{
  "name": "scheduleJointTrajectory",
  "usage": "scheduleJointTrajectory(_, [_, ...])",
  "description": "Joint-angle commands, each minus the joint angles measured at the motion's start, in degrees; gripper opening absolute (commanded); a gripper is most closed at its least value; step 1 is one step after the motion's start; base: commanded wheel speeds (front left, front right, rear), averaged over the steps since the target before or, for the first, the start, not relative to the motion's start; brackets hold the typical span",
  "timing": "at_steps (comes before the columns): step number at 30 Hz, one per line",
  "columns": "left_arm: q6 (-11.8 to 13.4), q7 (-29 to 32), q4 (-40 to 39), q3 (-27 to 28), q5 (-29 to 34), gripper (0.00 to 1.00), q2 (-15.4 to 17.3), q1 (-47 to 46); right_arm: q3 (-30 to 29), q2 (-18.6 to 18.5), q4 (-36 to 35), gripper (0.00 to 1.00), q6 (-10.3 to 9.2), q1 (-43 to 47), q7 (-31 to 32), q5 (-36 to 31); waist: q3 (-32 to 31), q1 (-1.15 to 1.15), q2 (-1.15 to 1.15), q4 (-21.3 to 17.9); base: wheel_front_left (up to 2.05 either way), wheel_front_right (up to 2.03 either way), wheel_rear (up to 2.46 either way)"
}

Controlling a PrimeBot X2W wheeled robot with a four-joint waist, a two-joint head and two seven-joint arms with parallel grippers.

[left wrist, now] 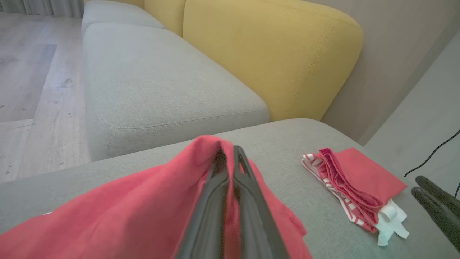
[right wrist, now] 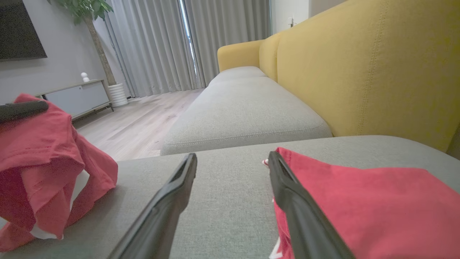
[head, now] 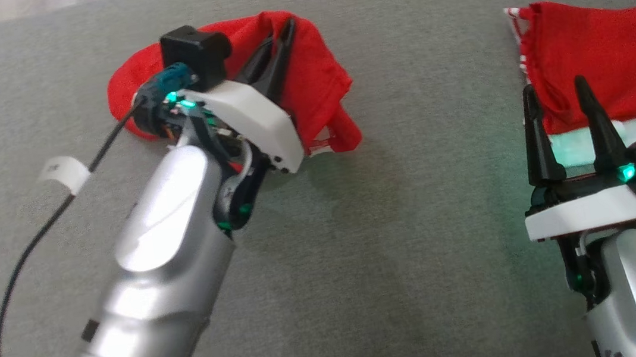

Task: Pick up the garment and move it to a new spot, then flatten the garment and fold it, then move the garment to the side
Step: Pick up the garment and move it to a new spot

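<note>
Your left claw (head: 287, 31) is clamped tight, its two dark fingers pressed together on a fold of the red garment (head: 318, 76). In the left wrist view you see the cloth (left wrist: 143, 201) bunched up around the closed fingertips (left wrist: 233, 154) and spilling down on both sides of them. In the right wrist view the same garment (right wrist: 36, 144) is gathered up at the pinch and hangs in loose folds, with its lower edge on the grey cushion (right wrist: 230, 201). So the garment sits at the far left of the cushion (head: 363, 257) as you look down from the head, crumpled, not flat. Your right claw (head: 554, 88) stands wide open and has hold of nothing. Its fingers point at the near left corner of a folded red cloth (head: 609, 49) with white striped trim, well apart from the garment. In the right wrist view the right finger (right wrist: 298, 201) runs along the edge of that cloth (right wrist: 359, 201); you cannot tell whether it touches. A black cable (head: 22, 260) with a white tag (head: 66, 171) trails from the left wrist. Beyond the cushion stands a yellow sofa back (left wrist: 280, 54).
</note>
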Motion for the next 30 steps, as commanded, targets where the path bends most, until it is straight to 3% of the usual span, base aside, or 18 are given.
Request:
scheduleJointTrajectory(1, [0.6, -0.6, -2.2, 1.3, 0.8, 0.00, 0.7, -2.8, 1.4, -0.2, -1.5, 1.00, 0.39, -2.2, -0.8, 0.5, 0.4, 0.00, 0.00, -1.5, 0.00, 0.00, 0.00])
scheduleJointTrajectory(5, [2.9, -3.6, -2.4, -1.3, 0.2, 0.00, -1.0, -4.5, 1.7, -0.2, -0.8, 1.00, 0.39, -2.7, -0.9, 1.4, 0.9, 0.00, 0.00, -3.5, 0.00, 0.00, 0.00])
scheduleJointTrajectory(6, [3.1, -4.5, -2.3, -1.9, 0.1, 0.10, -1.1, -4.9, 1.6, -0.2, -0.9, 1.00, 0.39, -2.7, -0.9, 1.5, 0.9, 0.00, 0.00, -3.7, 0.00, 0.00, 0.00])
scheduleJointTrajectory(7, [3.5, -5.3, -2.1, -2.4, -0.1, 0.66, -1.2, -5.1, 1.6, -0.2, -1.1, 1.00, 0.39, -2.7, -0.9, 1.6, 1.0, 0.00, 0.00, -3.8, 0.00, 0.00, 0.00])
scheduleJointTrajectory(8, [3.9, -5.9, -1.8, -2.9, -0.3, 1.00, -1.3, -5.4, 1.6, -0.2, -1.2, 1.00, 0.39, -2.7, -0.9, 1.7, 1.1, 0.00, 0.00, -3.9, 0.00, 0.00, 0.00])
scheduleJointTrajectory(16, [5.6, -12.7, 1.7, -3.0, 1.3, 1.00, 0.4, -5.4, 0.0, -0.2, -1.9, 1.00, 0.39, -2.2, -1.0, 1.6, 0.3, 0.00, 0.00, -1.5, 0.00, 0.00, 0.00])
scheduleJointTrajectory(30, [9.0, -25.2, -2.8, 1.9, 2.1, 1.00, 12.1, 13.7, -2.1, -0.2, -1.9, 1.00, 0.39, 2.1, -1.0, -0.5, -5.1, 0.00, 0.00, 5.6, 0.00, 0.00, 0.00])
